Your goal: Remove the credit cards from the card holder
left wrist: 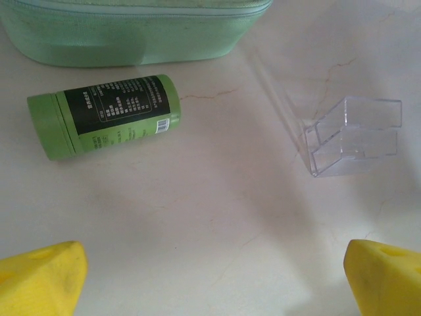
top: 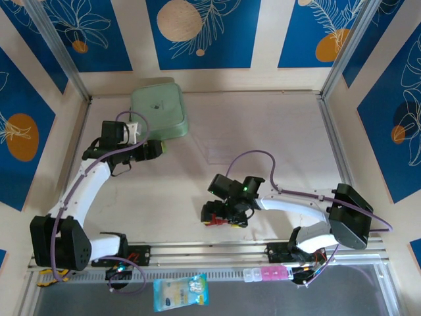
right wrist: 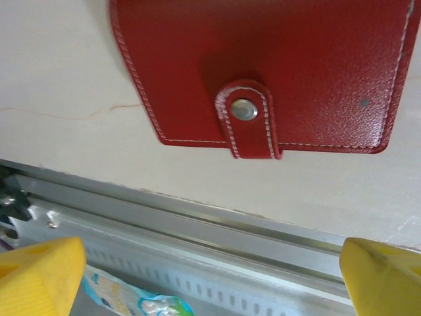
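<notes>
The card holder is a dark-red wallet lying shut on the table, its snap tab fastened. The credit cards are hidden inside it. In the right wrist view my right gripper is open, its yellow fingertips wide apart on the near side of the holder with nothing between them. From above, the right gripper hovers over the holder, of which only a red sliver shows. My left gripper is open at the far left, its fingertips over bare table.
A mint-green zip case sits at the back left. A green cylinder with a black label lies beside it, and a clear plastic stand to its right. An aluminium rail runs along the near edge, with a wipes packet below.
</notes>
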Motion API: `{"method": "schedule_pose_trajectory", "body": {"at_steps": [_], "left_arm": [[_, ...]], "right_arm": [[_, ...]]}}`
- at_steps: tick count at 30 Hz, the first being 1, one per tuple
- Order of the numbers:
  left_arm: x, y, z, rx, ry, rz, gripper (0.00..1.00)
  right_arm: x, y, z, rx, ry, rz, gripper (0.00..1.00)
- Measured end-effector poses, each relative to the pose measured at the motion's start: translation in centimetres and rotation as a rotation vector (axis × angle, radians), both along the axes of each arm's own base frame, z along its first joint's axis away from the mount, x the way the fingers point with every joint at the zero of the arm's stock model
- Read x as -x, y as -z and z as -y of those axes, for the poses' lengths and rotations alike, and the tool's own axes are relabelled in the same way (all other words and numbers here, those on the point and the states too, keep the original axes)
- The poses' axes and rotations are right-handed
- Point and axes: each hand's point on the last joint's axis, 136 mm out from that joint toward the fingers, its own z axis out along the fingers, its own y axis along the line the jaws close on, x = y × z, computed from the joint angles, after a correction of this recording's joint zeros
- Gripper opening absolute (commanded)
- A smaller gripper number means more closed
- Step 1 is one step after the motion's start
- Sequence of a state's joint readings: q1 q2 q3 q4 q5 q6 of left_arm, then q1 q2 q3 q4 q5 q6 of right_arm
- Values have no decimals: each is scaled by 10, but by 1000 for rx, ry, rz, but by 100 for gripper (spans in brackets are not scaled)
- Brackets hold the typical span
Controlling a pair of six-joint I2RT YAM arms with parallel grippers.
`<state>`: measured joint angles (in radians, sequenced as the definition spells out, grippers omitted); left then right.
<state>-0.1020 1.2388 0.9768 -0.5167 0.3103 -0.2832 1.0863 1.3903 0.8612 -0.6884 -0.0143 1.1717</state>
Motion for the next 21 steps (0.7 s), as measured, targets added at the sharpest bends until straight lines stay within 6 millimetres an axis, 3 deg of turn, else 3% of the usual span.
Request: {"method": "schedule_pose_trajectory", "body": {"at_steps": [5,12,21], "left_arm": [[0,-1,0,-1,1,2,100],[1,-7,-2,-10,-6,27,100],[2,-15,-8,-42,-23,63,100]], "right_arm": [[4,20,2,33,-30,-40,99],[-7,41,-1,88,-61,-50,99],[-42,35,-11,56,-49,6,99]]}}
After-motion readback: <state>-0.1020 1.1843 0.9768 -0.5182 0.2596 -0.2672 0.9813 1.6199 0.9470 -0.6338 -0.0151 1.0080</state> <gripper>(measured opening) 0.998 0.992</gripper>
